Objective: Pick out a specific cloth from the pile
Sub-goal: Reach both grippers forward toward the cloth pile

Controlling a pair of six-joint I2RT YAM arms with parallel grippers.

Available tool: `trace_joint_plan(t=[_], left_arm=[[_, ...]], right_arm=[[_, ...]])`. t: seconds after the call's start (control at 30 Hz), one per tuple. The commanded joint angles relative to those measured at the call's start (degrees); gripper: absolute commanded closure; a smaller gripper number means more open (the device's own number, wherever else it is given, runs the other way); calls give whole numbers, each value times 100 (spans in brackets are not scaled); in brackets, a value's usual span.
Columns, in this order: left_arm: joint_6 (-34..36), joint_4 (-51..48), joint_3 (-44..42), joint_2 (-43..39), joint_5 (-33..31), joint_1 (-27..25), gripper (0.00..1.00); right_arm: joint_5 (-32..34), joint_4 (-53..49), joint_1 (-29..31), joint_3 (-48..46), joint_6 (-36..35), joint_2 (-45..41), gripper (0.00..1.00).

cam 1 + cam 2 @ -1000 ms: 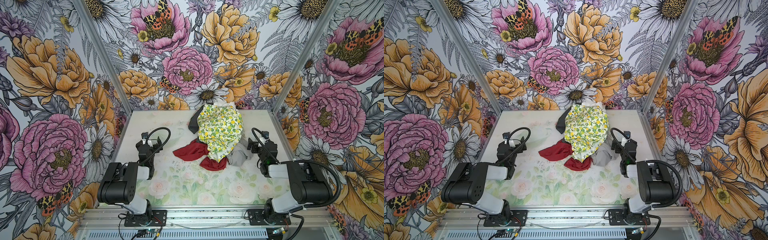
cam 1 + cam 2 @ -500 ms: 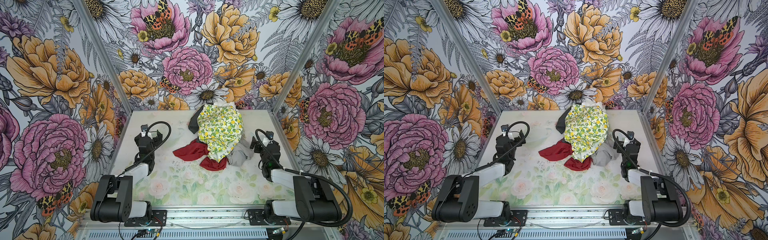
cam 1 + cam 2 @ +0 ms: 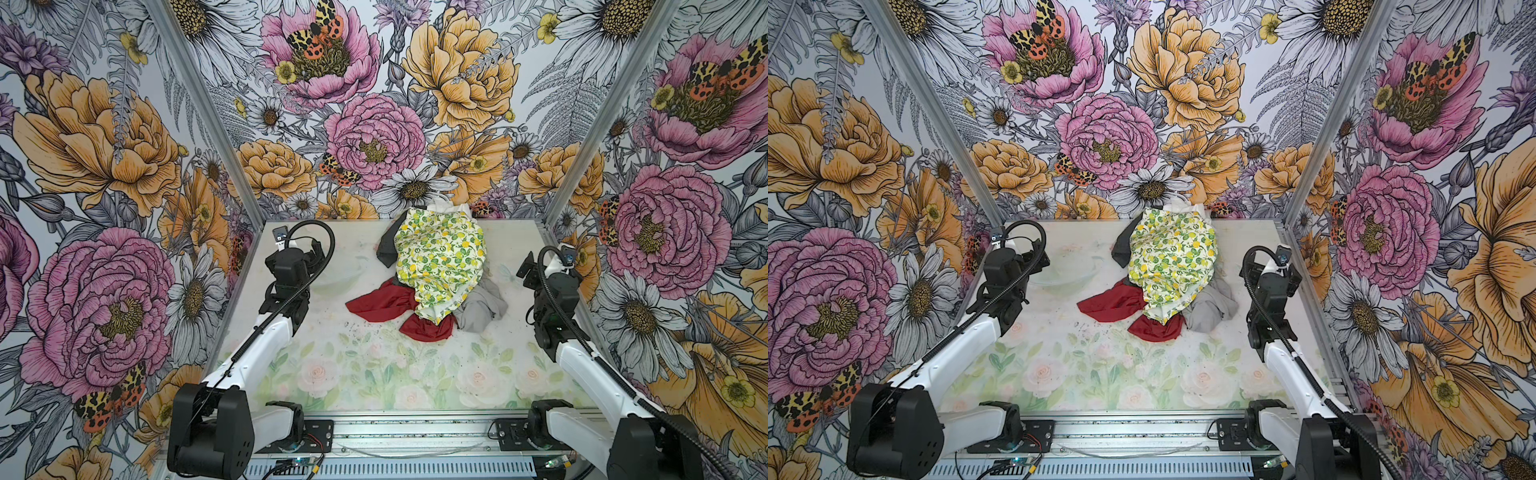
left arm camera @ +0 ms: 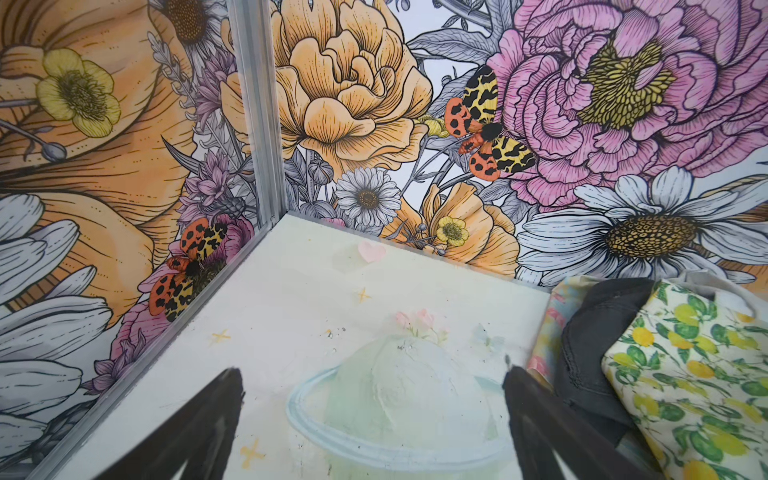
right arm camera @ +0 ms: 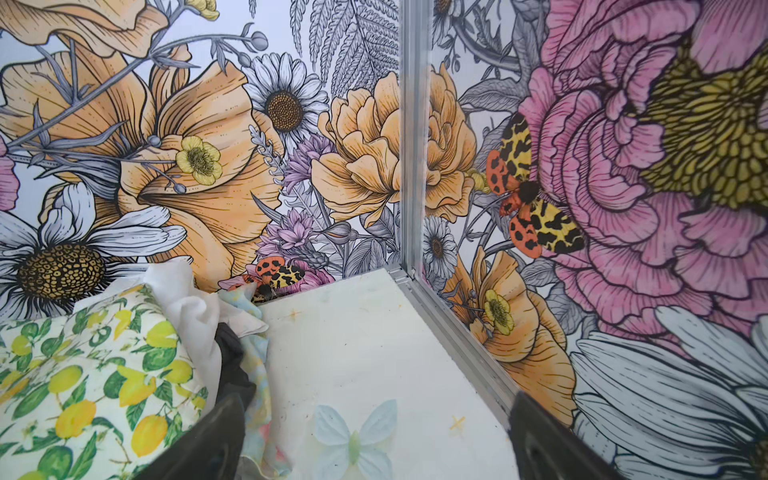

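Red cloth (image 3: 380, 301): front of pile (image 3: 440, 266), partly buried.
Left tool (image 4: 370, 372): spread, empty, well left of cloth.
Right tool (image 5: 376, 397): spread, empty, across pile.

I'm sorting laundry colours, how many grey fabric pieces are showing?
2: dark grey piece back left of the lemon-print fabric, light grey piece at its front right. Others may lie hidden underneath.

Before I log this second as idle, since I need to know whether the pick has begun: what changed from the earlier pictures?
Both arms unfolded, lifting the left fingers and right fingers higher above the table. Both pairs are open; nothing was taken hold of or let go. The plain deep-red thin fabric piece and the heap of mixed fabrics lie as before.
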Motion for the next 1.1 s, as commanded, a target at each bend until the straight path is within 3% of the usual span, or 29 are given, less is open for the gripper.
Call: trace_joint_plan(t=[0.0, 0.13, 0.4, 0.5, 0.87, 1.07], left_arm=[[-363, -866, 325, -91, 81, -46, 1], [-578, -1010, 400, -269, 327, -42, 1], [-667, -1873, 1091, 4, 1160, -104, 1], [-758, -2284, 1453, 240, 1636, -162, 1], [-1111, -3393, 2285, 1012, 2192, -680, 1], [-1558, -3606, 2273, 1418, 3100, -868, 1]], right_arm=[[211, -1073, 66, 651, 247, -317, 1], [-17, -2283, 94, 1740, 301, -175, 0], [-692, -3473, 304, 3007, 482, 62, 0], [-969, -3615, 445, 3147, 466, 37, 0], [-2000, -4643, 1011, 3337, 601, 427, 2], [-2370, -4869, 1472, 3033, 540, 493, 3]])
